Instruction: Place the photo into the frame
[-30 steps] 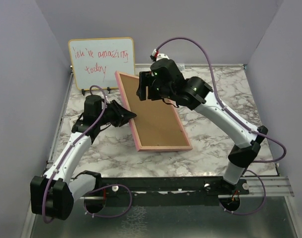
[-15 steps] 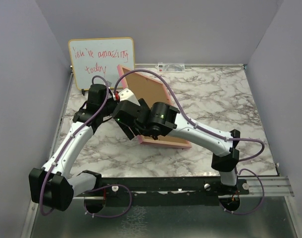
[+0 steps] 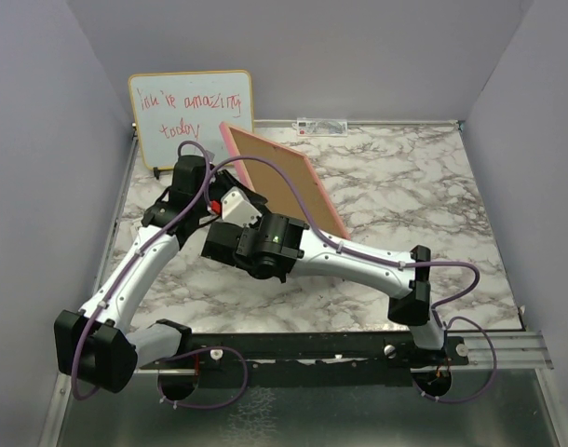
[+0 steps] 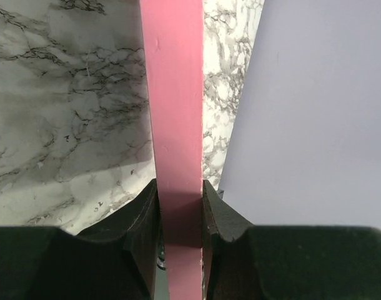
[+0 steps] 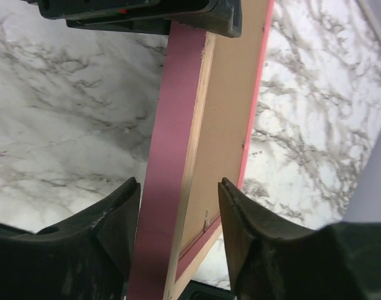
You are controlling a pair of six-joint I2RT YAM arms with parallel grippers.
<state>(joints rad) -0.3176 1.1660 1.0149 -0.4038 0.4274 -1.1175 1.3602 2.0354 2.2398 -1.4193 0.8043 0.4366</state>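
Note:
The frame (image 3: 277, 177) is tipped up on the marble table, brown backing board facing the overhead camera and pink border around it. My left gripper (image 3: 214, 197) is shut on the raised left edge. In the left wrist view the pink frame edge (image 4: 175, 94) runs straight between the left gripper's (image 4: 180, 200) pads. My right gripper (image 3: 230, 240) is lower on the same edge. In the right wrist view the right gripper (image 5: 178, 187) is open, its fingers straddling the frame edge (image 5: 178, 125), with a gap on the backing board (image 5: 231, 94) side. The photo is out of view.
A yellow-edged whiteboard (image 3: 191, 116) with red handwriting stands at the back left, close behind the frame. The marble table (image 3: 414, 186) is bounded by grey walls on three sides. A small clear strip (image 3: 321, 124) lies at the back edge. Purple cables loop over both arms.
The frame was already tipped up a second ago; its left edge is now a little higher in the left gripper. The right arm swung from above the frame's top down to that edge, its jaws narrowing.

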